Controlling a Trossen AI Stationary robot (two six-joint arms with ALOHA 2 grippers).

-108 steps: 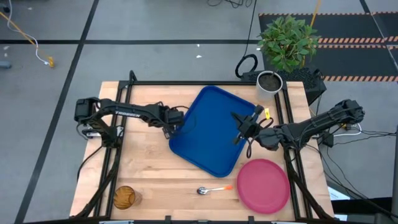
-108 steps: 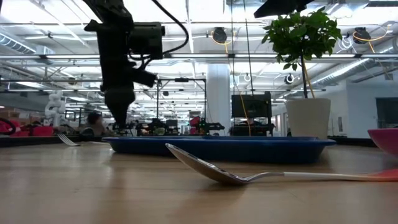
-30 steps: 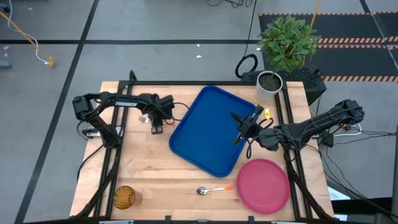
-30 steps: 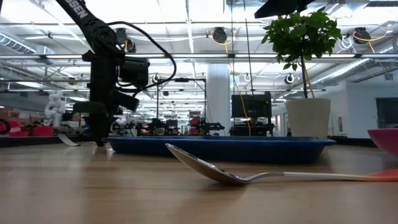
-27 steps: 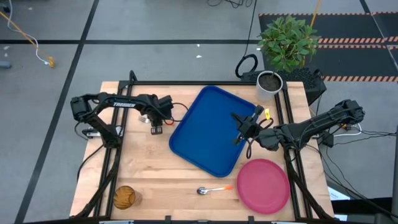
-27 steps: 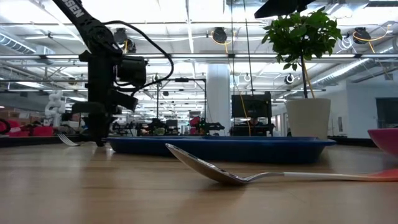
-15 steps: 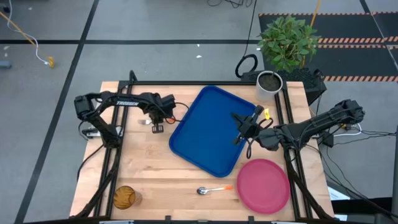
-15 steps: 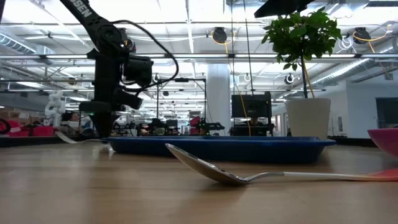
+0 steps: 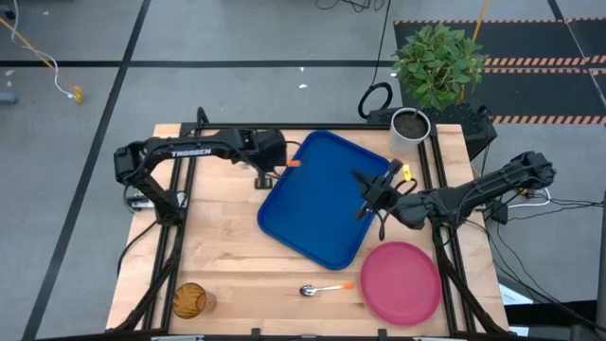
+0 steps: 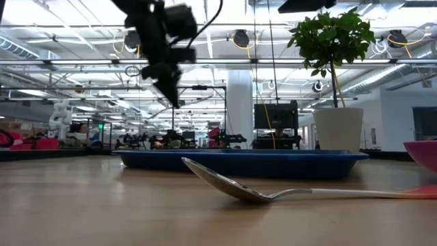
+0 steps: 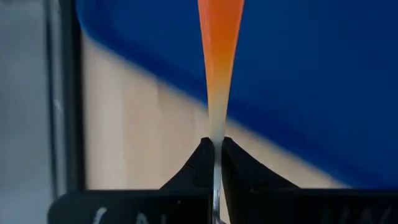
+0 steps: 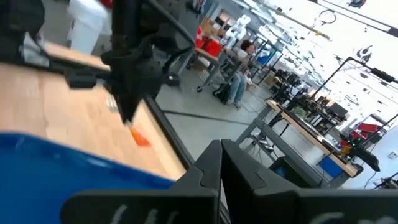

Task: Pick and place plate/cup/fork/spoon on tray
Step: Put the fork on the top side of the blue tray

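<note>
The fork (image 11: 219,50), orange-handled, hangs in my shut left gripper (image 9: 275,169) above the left far rim of the blue tray (image 9: 327,204); its tines are hidden. The low view shows this gripper (image 10: 172,92) high over the table. My right gripper (image 9: 365,201) hovers shut over the tray's right part, holding nothing. The spoon (image 9: 322,289) lies on the wood near the front edge, bowl to the left. The pink plate (image 9: 401,281) lies flat at the front right. The amber cup (image 9: 188,300) stands at the front left corner. My left gripper pinches the fork's silver neck (image 11: 216,144), where the metal passes into the orange handle, between its two fingertips (image 11: 200,163). The fingers slant down from the table's left and lie along the fork. The handle (image 9: 294,162) juts out past them toward the tray, lifted clear.
A white pot with dark soil (image 9: 410,124) and a green plant (image 9: 437,55) stand at the far right corner. A black frame (image 9: 180,218) runs along the table's left and right sides. Bare wood lies left of and in front of the tray.
My left gripper, which stood pointing down at the fork on the wood left of the tray, has taken hold of it, risen high and gone right toward the tray's far left rim, tipping to a slant. The fork has come up clear of the table.
</note>
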